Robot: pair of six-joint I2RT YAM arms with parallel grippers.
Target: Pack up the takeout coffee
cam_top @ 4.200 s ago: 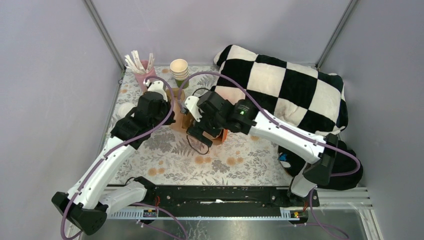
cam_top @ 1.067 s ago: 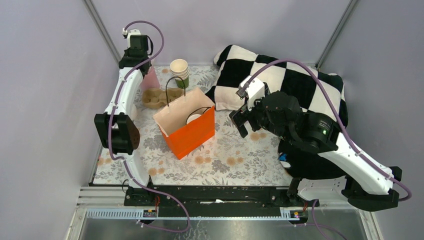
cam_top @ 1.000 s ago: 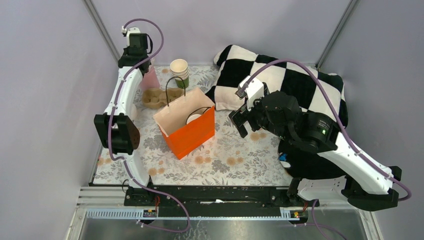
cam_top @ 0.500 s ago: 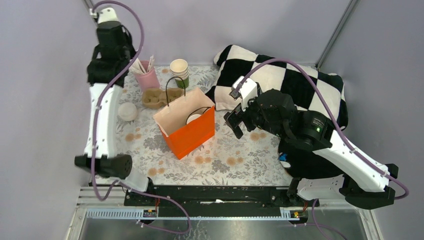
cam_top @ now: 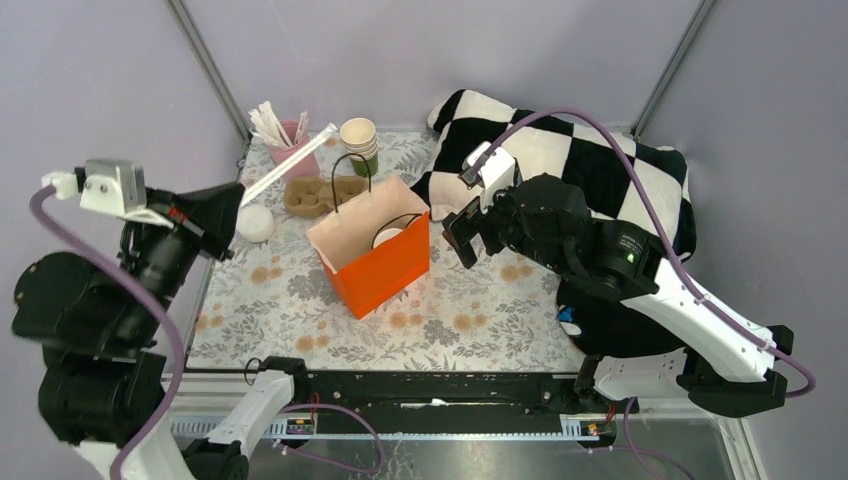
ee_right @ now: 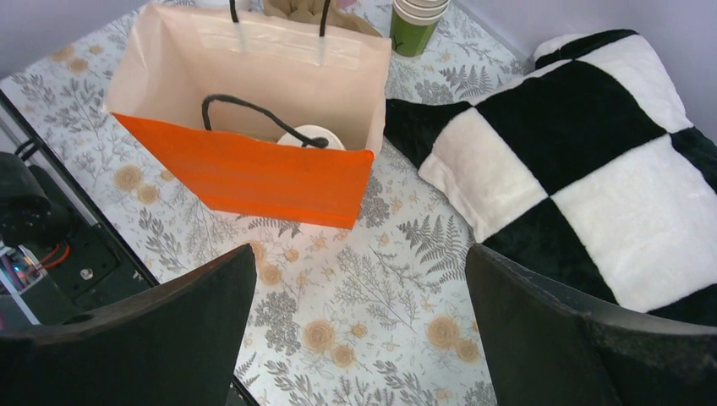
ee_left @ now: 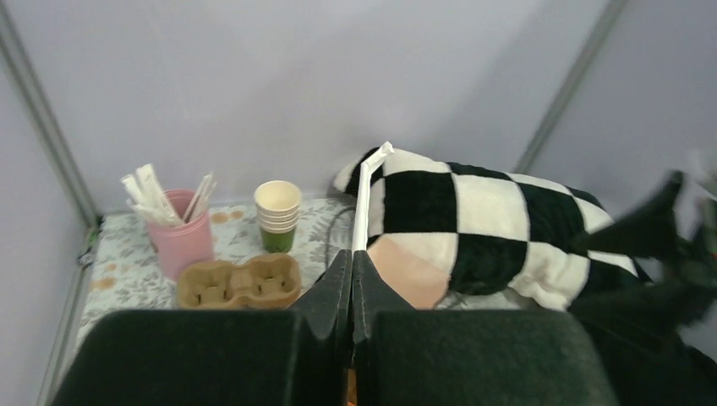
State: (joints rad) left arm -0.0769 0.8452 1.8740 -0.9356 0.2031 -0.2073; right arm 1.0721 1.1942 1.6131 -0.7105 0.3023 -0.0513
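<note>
So, coffee (ee_right: pixel 311 137): sitting inside the orange bag (ee_right: pixel 254 178) at mid-table, only its white lid showing.
Left claw (ee_left: pixel 352 269): pinching a wrapped straw (ee_left: pixel 364 199) near one end, hanging high over the table's 9 o'clock edge.
Right claw (ee_right: pixel 359 338): gaping wide, gripping nothing, hovering at the bag's 3 o'clock.
Risk: the long straw may be heading for a snag on the bag's rim, tipping the bag and the coffee.
Cause: the thin end-grip is letting the straw swivel.

takeout coffee (ee_right: pixel 311 135) apparently in bag (ee_right: pixel 245 178), pillow (cam_top: pixel 585 185) right, cups (cam_top: pixel 359 143) behind
</note>
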